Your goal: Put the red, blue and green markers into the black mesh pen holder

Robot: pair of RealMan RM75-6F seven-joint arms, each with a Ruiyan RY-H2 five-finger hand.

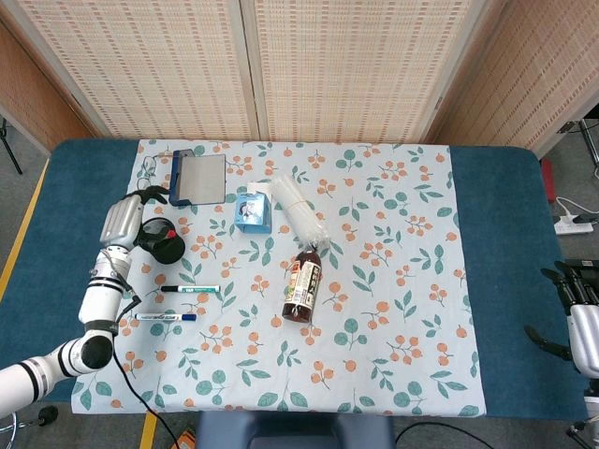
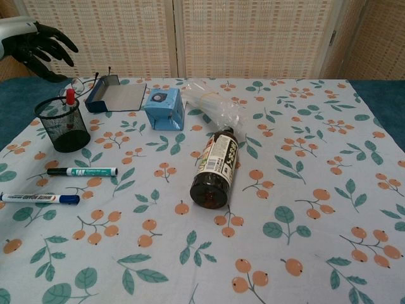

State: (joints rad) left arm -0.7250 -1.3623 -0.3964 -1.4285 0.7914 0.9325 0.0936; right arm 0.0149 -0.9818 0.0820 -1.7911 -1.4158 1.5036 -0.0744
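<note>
The black mesh pen holder (image 2: 62, 124) (image 1: 165, 242) stands at the left of the cloth with the red marker (image 2: 69, 98) (image 1: 171, 233) upright inside it, red cap showing above the rim. My left hand (image 2: 39, 49) (image 1: 140, 208) hovers above and behind the holder, fingers spread and empty. The green marker (image 2: 83, 171) (image 1: 190, 289) lies on the cloth in front of the holder. Nearer the front edge lies the blue marker (image 2: 39, 198) (image 1: 167, 317). My right hand (image 1: 573, 301) stays at the far right table edge, holding nothing, fingers apart.
A brown bottle (image 2: 215, 166) lies on its side mid-table. Behind it are a clear plastic bag (image 2: 212, 103), a blue tissue box (image 2: 165, 107) and a blue-edged metal tray (image 2: 118, 94). Glasses (image 2: 77, 85) lie behind the holder.
</note>
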